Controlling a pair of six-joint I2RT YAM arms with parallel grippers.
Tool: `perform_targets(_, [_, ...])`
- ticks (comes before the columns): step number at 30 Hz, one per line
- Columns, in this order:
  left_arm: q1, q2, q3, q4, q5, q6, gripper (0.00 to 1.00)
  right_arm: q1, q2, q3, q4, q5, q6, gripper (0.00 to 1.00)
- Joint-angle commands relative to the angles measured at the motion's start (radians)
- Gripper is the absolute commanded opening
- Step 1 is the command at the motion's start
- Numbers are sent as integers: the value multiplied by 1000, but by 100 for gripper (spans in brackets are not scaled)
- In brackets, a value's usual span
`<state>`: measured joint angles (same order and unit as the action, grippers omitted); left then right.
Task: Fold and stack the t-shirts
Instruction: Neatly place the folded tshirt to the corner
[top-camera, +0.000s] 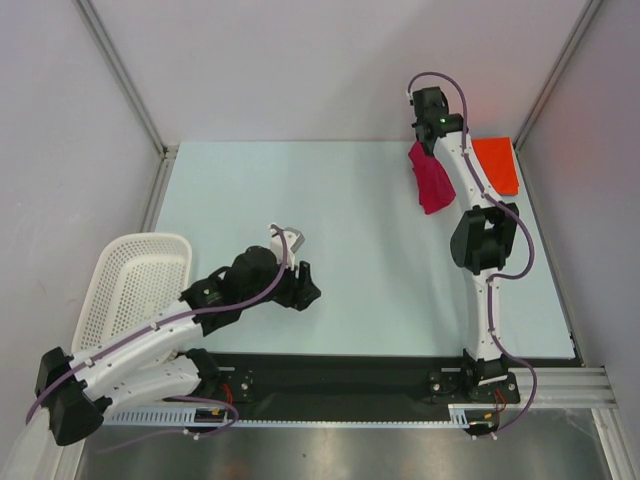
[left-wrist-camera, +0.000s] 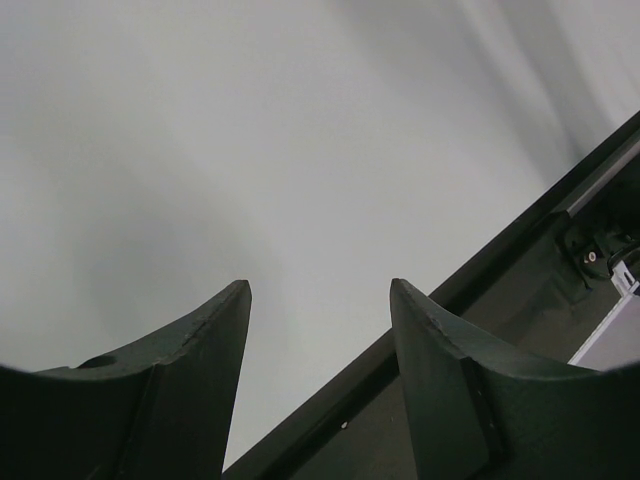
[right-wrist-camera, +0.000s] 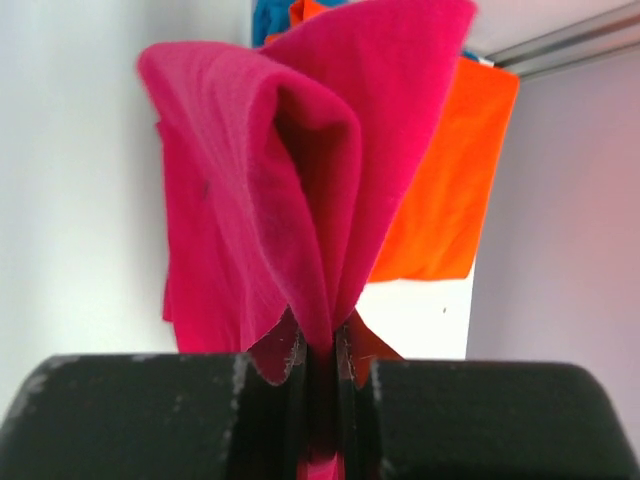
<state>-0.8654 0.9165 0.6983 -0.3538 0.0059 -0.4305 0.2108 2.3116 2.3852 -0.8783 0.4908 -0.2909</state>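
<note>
At the near edge a black strip (top-camera: 340, 375) carries both arm bases; at about 8 o'clock on the pale counter (top-camera: 370, 250) a white perforated basket (top-camera: 140, 275) overhangs the left side, tilted; just beside it, toward 3 o'clock, the left pincer (top-camera: 300, 265) hangs well above bare counter, and its wrist view shows the left pincer (left-wrist-camera: 318, 288) with dark jaws spread wide and nothing between them, only pale surface and the black strip running off toward 4 o'clock; the right arm reaches far up the right side to about 1 o'clock, where the right pincer (top-camera: 422, 146) is clamped narrow on the crimson t-shirt (top-camera: 432, 180); from the right wrist the right pincer (right-wrist-camera: 320, 350) pinches a fold of the crimson t-shirt (right-wrist-camera: 260, 200), which bunches out in loose folds; seen from above, the cloth trails toward 6 o'clock from the grip, and whether its end touches the counter I cannot tell; at its 3 o'clock the orange t-shirt (top-camera: 497, 165) lies flat in the far right corner; in the wrist view the orange t-shirt (right-wrist-camera: 450, 200) shows behind the crimson one, and a sliver of the blue t-shirt (right-wrist-camera: 268, 15) peeks out at 12 o'clock.
</note>
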Motion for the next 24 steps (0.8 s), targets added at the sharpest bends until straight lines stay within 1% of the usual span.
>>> perform_targets(1, [2,4,18,21,26,-17,63,-17,11,61,120,22,-83,0])
perform_targets(10, [2,57,1,49,39,-33,63,-56,37,190,154,-63,-42,0])
perform_targets(11, [2,62,1,53,40,-36,63,-60,38,195,148,-75,-10,0])
perform_targets(15, [3,85,6,67,45,-53,63,-86,25,177,144,-89,33,0])
perform_targets(18, [3,100,13,73,46,-54,63,-87,2,138,177,-100,23,0])
perform_targets(22, [3,127,33,73,43,-53,63,-99,32,209,142,-109,19,0])
perform_targets(24, [3,139,38,78,45,-53,63,-99,17,203,151,-112,16,0])
